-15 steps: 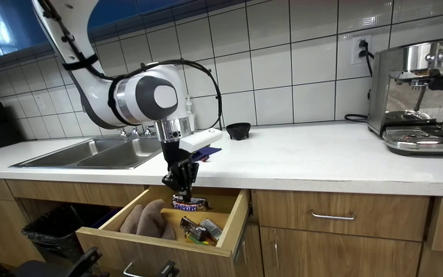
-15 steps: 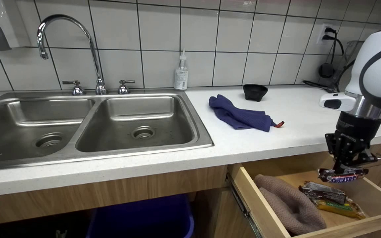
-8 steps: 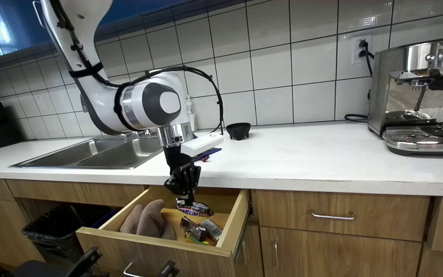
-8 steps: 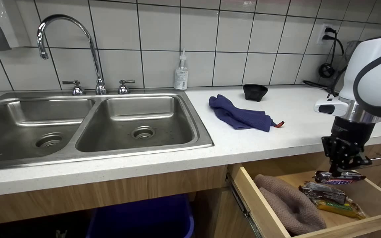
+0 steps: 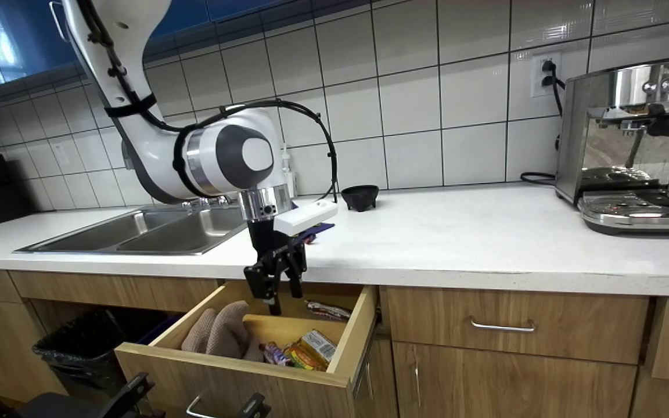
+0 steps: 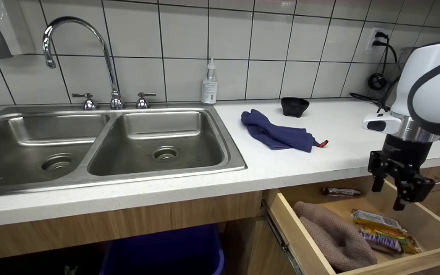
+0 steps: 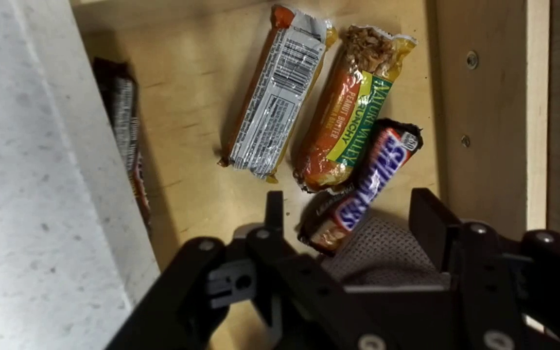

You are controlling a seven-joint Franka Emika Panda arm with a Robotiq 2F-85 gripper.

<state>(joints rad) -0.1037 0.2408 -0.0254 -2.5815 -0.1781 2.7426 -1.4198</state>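
Note:
My gripper hangs open over the pulled-out drawer, with nothing held between its fingers. In the wrist view, a Snickers bar lies below on the drawer floor, between the line of the fingertips. One end of it meets the brown cloth. Right beside it is a Nature Valley bar, and left of that a bar with its barcode up. Near the drawer's back, partly hidden by the counter edge in the wrist view, lies a dark-wrapped bar, also visible in an exterior view as a dark bar.
The white counter overhangs the drawer's back. On it are a black bowl, a blue cloth, a steel sink and an espresso machine. Below the counter stand a blue bin and a black-lined bin.
The arm has come down slightly, then the jaws have opened and released a Snickers bar. The dark-wrapped bars now lie apart, one forward and one at the back; which was held, I cannot tell.

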